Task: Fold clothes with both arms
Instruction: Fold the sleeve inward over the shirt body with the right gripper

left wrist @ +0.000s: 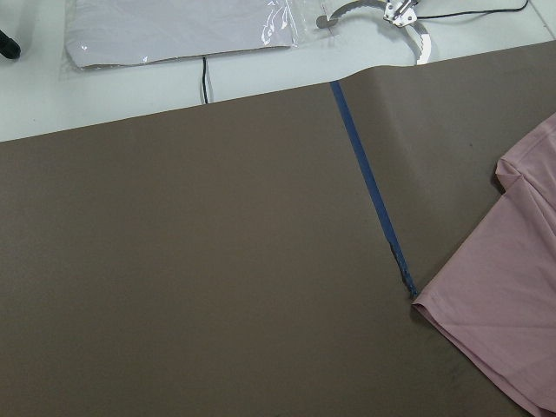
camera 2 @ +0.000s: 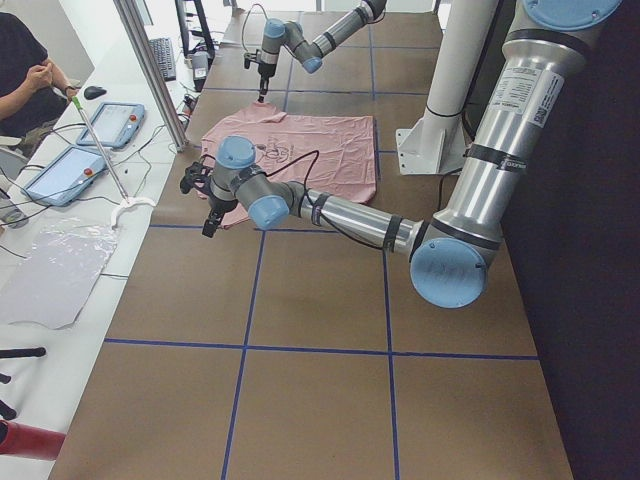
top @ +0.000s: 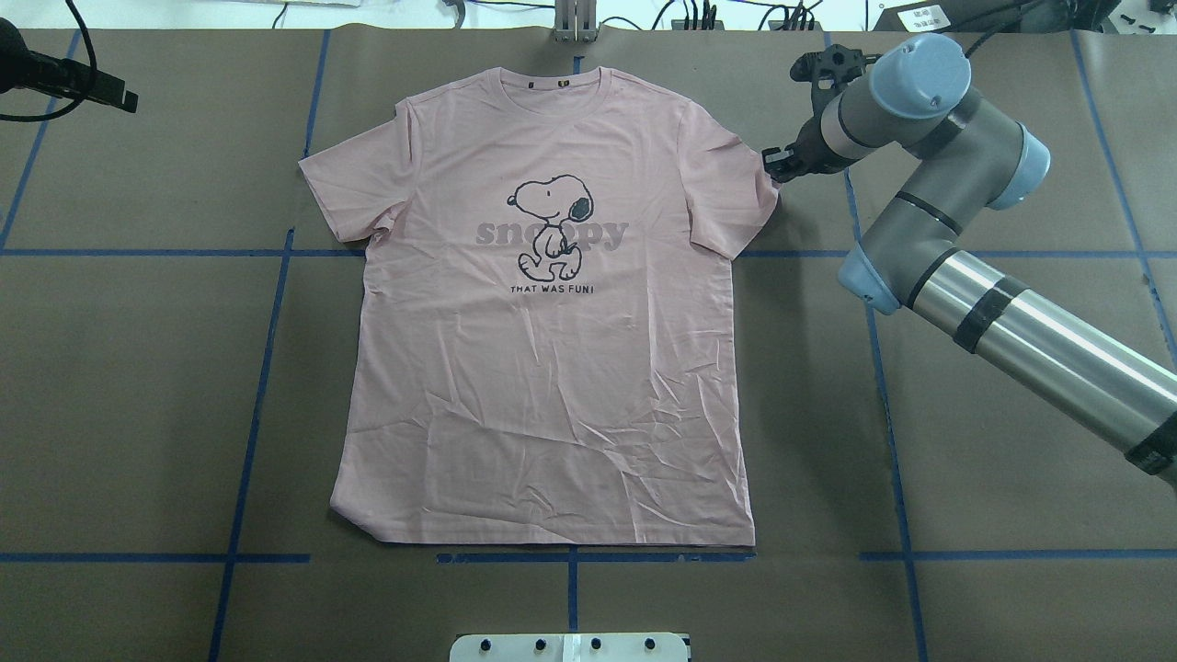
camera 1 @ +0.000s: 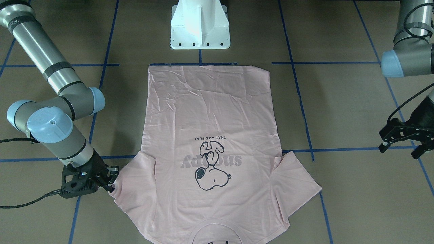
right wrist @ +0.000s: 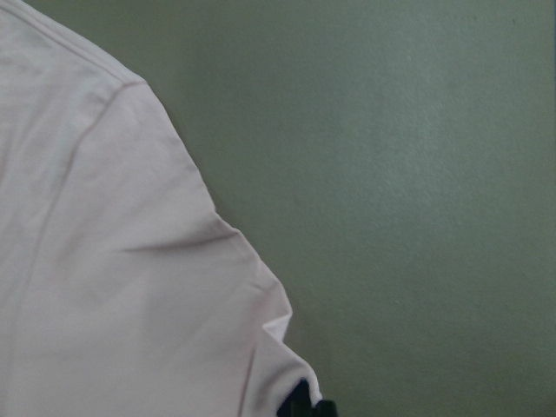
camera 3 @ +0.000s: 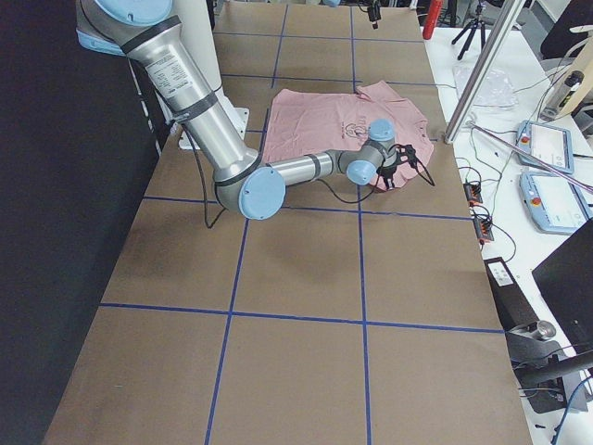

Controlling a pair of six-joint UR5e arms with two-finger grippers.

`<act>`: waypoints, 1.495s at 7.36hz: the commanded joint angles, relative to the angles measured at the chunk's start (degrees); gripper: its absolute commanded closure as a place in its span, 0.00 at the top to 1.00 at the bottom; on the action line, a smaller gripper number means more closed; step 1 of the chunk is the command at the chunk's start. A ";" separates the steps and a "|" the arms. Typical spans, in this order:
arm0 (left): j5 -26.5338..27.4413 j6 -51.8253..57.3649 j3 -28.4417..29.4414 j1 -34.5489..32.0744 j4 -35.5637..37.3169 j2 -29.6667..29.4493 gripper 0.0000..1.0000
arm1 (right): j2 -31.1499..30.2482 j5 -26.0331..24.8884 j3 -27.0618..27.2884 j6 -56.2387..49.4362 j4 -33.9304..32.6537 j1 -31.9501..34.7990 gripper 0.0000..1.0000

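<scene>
The pale pink T-shirt (camera 1: 210, 112) (top: 552, 386) lies flat and print-up on the brown table, collar away from the robot. My right gripper (camera 1: 110, 184) is low at the outer edge of the shirt's right-hand sleeve (top: 736, 184), shut on the sleeve hem. In the right wrist view the cloth (right wrist: 113, 287) puckers toward a dark fingertip (right wrist: 304, 407). My left gripper (camera 1: 398, 152) is open and empty, hovering above the table well clear of the other sleeve (camera 1: 298, 179). The left wrist view shows only that sleeve's edge (left wrist: 512, 304).
The white pedestal base (camera 1: 200, 30) stands at the robot's side of the table. Blue tape lines (top: 267, 368) cross the brown cover. A side bench holds tablets (camera 2: 110, 125) and a plastic bag (left wrist: 174, 30). An operator (camera 2: 20, 60) sits there.
</scene>
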 commanded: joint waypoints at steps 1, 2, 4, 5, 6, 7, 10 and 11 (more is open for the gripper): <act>0.00 0.22 0.18 0.00 0.00 0.07 1.00 | 3.41 0.55 2.29 4.01 -0.20 -0.09 0.00; 0.00 0.22 0.18 0.00 0.00 0.07 1.00 | 5.69 0.47 2.30 4.28 -0.29 -1.05 0.00; 0.00 0.13 0.10 0.00 0.00 0.16 1.00 | 9.82 -0.06 -0.40 5.51 -0.37 -2.55 0.00; 0.09 0.13 0.01 0.00 0.00 0.16 1.00 | 13.24 -0.50 -4.69 5.51 -0.37 -2.99 0.00; 0.00 0.04 0.01 0.00 0.00 0.07 1.00 | 15.54 -2.59 -7.34 5.60 -0.37 -4.12 0.00; 0.09 0.04 -0.08 0.00 0.00 0.07 1.00 | 15.73 -4.09 -7.98 5.60 -0.29 -5.01 0.00; 0.09 -0.04 -0.17 0.00 0.09 0.07 1.00 | 16.88 -5.51 -9.30 5.69 -0.11 -5.98 0.00; 0.09 -0.04 -0.08 0.00 0.09 0.07 1.00 | 16.88 -5.60 -9.30 5.69 -0.11 -6.07 0.99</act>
